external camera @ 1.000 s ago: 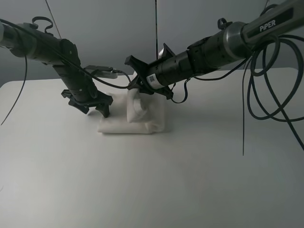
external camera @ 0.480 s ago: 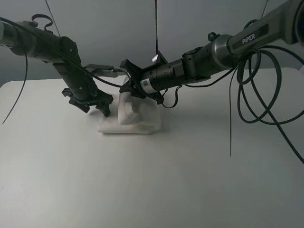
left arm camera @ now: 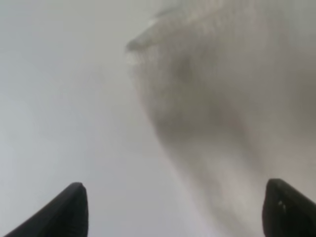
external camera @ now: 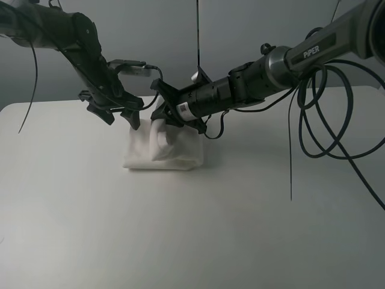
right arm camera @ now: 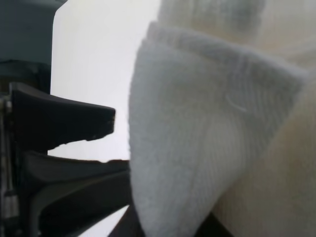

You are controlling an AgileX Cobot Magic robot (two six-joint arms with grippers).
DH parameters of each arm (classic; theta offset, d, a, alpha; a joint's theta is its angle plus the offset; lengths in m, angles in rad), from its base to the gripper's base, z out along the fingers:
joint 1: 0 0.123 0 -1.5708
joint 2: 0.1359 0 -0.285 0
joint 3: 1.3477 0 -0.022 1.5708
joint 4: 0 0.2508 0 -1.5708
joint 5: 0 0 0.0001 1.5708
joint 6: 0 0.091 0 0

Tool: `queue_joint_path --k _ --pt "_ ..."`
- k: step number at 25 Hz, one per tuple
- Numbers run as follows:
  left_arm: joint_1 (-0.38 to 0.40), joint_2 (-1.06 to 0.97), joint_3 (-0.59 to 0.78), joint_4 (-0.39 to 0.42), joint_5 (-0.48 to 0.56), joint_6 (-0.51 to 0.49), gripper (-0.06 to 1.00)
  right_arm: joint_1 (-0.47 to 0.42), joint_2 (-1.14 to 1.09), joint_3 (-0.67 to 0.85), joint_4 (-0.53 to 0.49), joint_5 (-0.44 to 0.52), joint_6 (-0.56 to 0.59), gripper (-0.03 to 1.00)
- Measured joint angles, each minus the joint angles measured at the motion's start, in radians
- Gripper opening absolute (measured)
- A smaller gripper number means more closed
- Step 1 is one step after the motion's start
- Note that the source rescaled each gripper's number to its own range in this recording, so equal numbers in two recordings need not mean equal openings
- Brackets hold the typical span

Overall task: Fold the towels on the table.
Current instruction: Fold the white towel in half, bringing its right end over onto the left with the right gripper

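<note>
The right hand [external camera: 161, 118] is gripping a raised fold of the white terry-cloth towel [external camera: 161, 152], bundled at the white bench's [external camera: 192, 229] eleven o'clock; the left hand [external camera: 120, 115] is hovering open. Next, probably lay that fold flat.

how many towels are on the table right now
1. One white towel lies folded on the far middle of the table, a flap lifted by the right pincer, which is shut on it. The open left pincer holds nothing. No other towel shows; layers underneath are hidden.
</note>
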Motion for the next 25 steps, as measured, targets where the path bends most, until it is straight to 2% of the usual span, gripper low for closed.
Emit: queue_joint_path --k 7,11,12,14,16,19,21,25 --pt "0.000 0.000 -0.163 -0.003 0.108 0.006 0.91 0.002 0.000 0.000 0.000 -0.033 -0.011 0.03" --pt "0.000 0.000 -0.230 -0.032 0.147 0.018 0.91 0.012 0.000 0.000 0.000 -0.080 -0.015 0.03" --pt "0.000 0.000 -0.236 -0.044 0.152 0.021 0.91 0.019 0.000 0.000 0.000 -0.098 -0.017 0.06" --pt "0.000 0.000 -0.242 -0.052 0.155 0.025 0.91 0.035 0.000 -0.002 0.000 -0.127 -0.021 0.21" --pt "0.000 0.000 -0.242 -0.059 0.160 0.026 0.91 0.055 0.002 -0.004 0.000 -0.146 -0.030 0.45" --pt "0.000 0.000 -0.242 -0.058 0.162 0.026 0.91 0.077 0.002 -0.017 0.000 -0.153 -0.041 0.72" --pt "0.000 0.000 -0.242 -0.059 0.166 0.026 0.91 0.082 0.002 -0.024 0.000 -0.155 -0.045 0.80" --pt "0.000 0.000 -0.242 -0.059 0.187 0.037 0.91 0.084 0.002 -0.026 0.000 -0.156 -0.047 0.82"
